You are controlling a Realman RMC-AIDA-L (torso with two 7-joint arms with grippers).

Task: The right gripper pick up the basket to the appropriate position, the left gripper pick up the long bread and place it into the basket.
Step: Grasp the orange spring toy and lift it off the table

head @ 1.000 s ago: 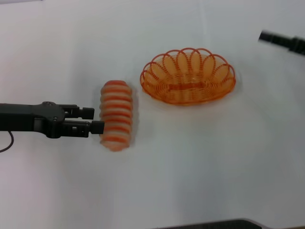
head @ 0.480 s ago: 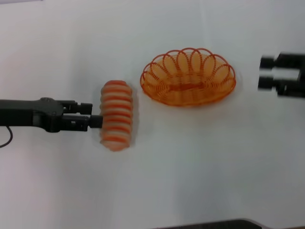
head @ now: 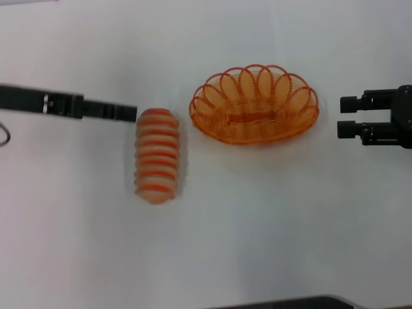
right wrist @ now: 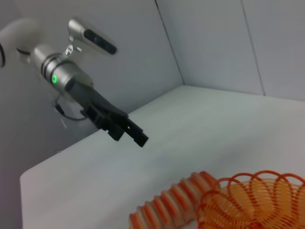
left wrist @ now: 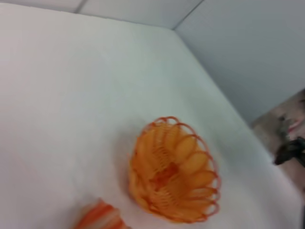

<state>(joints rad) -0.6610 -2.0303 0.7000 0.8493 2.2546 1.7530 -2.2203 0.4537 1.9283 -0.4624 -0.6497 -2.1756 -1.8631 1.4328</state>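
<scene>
So far neither half of the job looks begun: the basket [head: 253,103] sits untouched on the white table [head: 257,225], a little right of and above the frame's centre in the head view, and the long bread [head: 156,155] lies loose on the bare surface to its left, left of centre — near the basket but apart from it, nothing gripping either. Both steps are left, I judge: the basket must be lifted and placed, then the loaf carried into it. Going down in size, the basket is an oval of orange wire with a looped, scalloped rim and a woven base, empty, its long axis running across the frame. The bread is a shade shorter, cream-tan with orange-red crosswise ridges, its long axis running up and down the frame. The right gripper [head: 347,121] waits at the right edge, level with the basket and well clear of it, its two short prongs apart and aimed at the basket's end. The left gripper [head: 129,112] reaches in from the upper left, its tip just beside the loaf's upper end — whether its fingers are apart or together I cannot tell.
</scene>
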